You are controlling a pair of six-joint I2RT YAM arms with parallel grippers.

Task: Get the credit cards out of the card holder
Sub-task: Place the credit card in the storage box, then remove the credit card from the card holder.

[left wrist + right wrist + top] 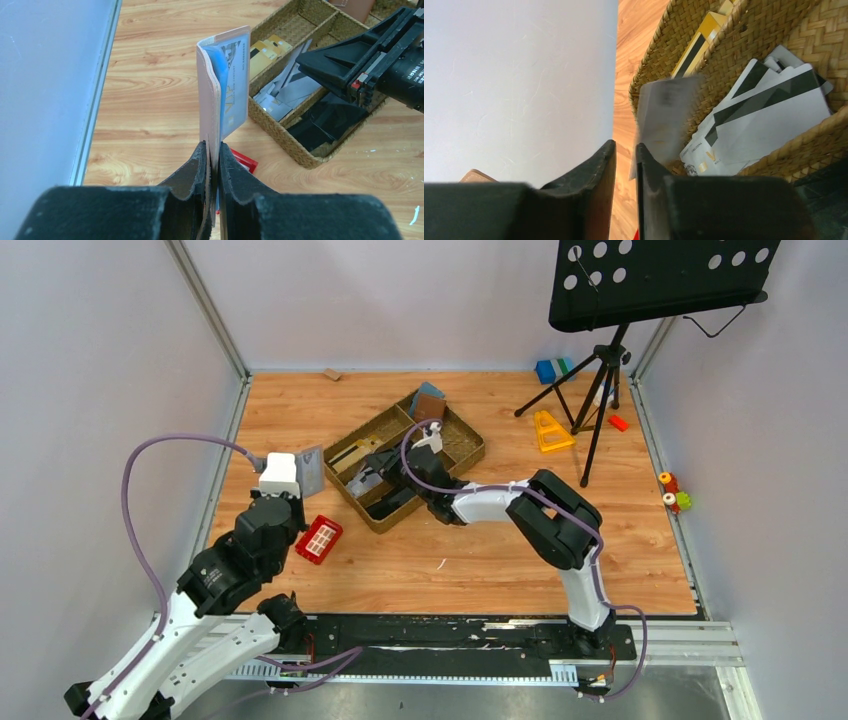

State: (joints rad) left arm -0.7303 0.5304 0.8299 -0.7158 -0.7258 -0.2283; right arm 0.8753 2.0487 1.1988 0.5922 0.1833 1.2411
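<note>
My left gripper point(290, 483) point(213, 146) is shut on the bottom edge of the tan card holder point(311, 471) point(209, 95) and holds it upright above the table. A blue-and-white card point(235, 80) stands in its fold. My right gripper point(388, 476) point(625, 145) is over the left end of the woven basket point(466, 456) point(659, 45). Its jaws are slightly apart with bare wood showing between them. A blurred grey card point(665, 115) is loose just beside its right finger, over several grey and white cards point(769, 112) point(280, 95) lying in the basket.
A red grid block point(319, 538) point(246, 161) lies on the table below the card holder. A brown and a blue wallet point(428, 400) sit at the basket's far end. A music stand point(603, 370), a yellow triangle point(550, 430) and small toys point(672, 490) are at the right. Walls close in the left side.
</note>
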